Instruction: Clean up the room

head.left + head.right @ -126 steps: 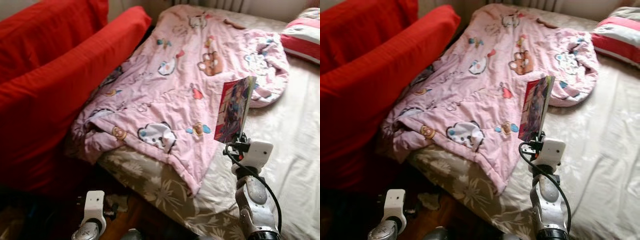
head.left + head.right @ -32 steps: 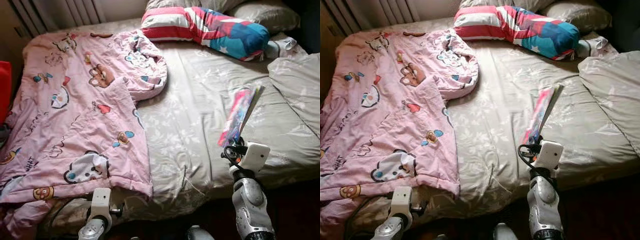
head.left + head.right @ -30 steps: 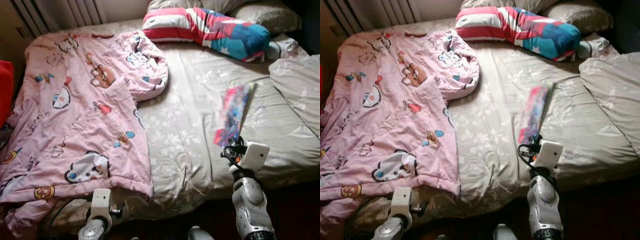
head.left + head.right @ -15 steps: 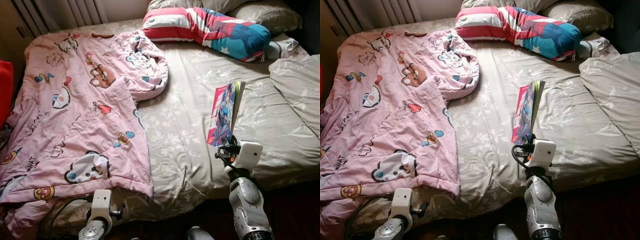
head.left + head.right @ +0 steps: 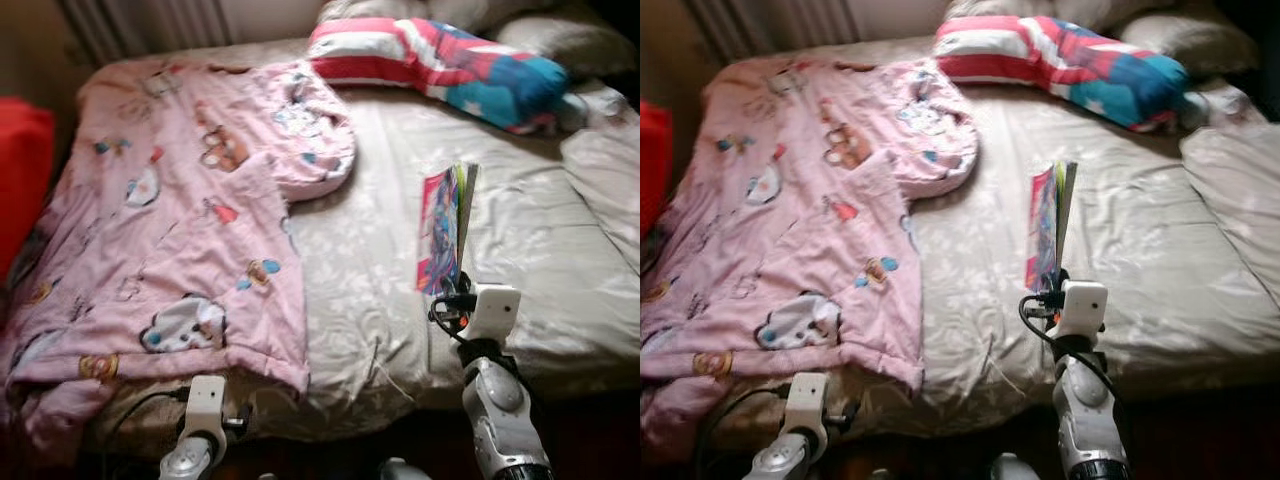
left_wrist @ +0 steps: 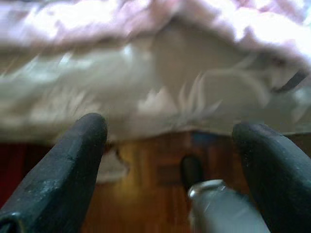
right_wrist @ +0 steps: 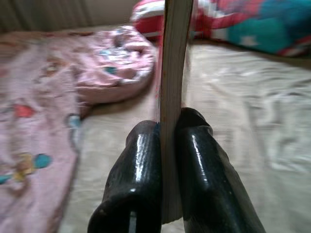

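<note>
Carrying step, by the look of it: a thin book (image 5: 443, 232) pinched upright in the right gripper (image 7: 167, 131), 2 black fingers (image 7: 138, 165) pressed flat against either cover near the bottom edge, spine end down. Held out over the beige bed sheet (image 5: 520, 250), just beside the pink cartoon blanket (image 5: 180, 220) on its right side, and well short of the striped pillow (image 5: 440, 60) lying at the head of the bed. Glossy cover, mostly pink, blue and red, with bright page edges fanning a little at the top; slim, light and stiff enough to stand on its own in the pinch. Next move probably calls for finding a proper home for it, a shelf or table away from the blanket, and keeping the pinch firm so the book does not swing or slide. Left gripper (image 6: 170, 145) hanging low past the blanket's foot-end hem, fingers spread wide and holding nothing, wooden floor (image 6: 150, 194) beneath.
</note>
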`<state>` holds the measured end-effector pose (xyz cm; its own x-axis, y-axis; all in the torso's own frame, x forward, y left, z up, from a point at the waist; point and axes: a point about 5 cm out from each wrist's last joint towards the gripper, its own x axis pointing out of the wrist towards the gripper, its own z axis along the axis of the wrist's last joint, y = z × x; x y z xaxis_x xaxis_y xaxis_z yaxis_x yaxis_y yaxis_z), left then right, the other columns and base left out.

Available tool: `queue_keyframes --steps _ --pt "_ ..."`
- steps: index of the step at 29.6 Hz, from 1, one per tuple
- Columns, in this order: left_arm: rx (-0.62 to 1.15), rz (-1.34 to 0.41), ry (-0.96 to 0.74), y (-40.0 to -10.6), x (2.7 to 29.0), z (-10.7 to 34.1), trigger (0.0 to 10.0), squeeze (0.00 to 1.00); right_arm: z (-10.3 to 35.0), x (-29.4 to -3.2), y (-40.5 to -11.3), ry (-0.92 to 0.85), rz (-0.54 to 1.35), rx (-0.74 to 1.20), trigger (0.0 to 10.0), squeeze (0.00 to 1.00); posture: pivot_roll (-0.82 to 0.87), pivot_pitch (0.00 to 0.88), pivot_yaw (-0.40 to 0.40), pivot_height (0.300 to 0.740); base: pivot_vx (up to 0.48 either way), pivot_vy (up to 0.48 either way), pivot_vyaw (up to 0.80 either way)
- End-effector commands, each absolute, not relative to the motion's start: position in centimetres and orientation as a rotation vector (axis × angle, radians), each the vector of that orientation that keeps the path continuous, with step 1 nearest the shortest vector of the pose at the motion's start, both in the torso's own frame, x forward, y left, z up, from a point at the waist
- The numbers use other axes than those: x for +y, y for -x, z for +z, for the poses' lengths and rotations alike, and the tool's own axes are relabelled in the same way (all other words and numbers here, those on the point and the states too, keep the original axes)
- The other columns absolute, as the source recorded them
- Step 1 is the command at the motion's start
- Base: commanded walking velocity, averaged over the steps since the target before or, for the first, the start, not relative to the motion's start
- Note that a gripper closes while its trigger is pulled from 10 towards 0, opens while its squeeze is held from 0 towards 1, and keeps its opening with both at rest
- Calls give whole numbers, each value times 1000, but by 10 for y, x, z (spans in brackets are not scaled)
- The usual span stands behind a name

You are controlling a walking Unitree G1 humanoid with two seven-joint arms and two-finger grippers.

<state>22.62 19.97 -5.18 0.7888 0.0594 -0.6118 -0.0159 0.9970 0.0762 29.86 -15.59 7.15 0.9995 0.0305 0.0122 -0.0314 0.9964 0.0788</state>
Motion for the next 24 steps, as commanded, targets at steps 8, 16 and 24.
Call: queue_keyframes --steps 8,16,24 --pt "692 20 -74 -221 196 -56 10000 0 75 -163 -299 -69 11 -33 10000 0 -61 198 58 740 0 -301 0" --pt "694 21 -71 -221 196 -56 10000 0 75 -164 -299 -70 6 -34 10000 0 -61 202 57 740 0 -302 0" --pt "696 21 -70 -221 196 -56 10000 0 76 -164 -300 -67 6 -36 10000 0 -61 204 58 740 0 -299 0"
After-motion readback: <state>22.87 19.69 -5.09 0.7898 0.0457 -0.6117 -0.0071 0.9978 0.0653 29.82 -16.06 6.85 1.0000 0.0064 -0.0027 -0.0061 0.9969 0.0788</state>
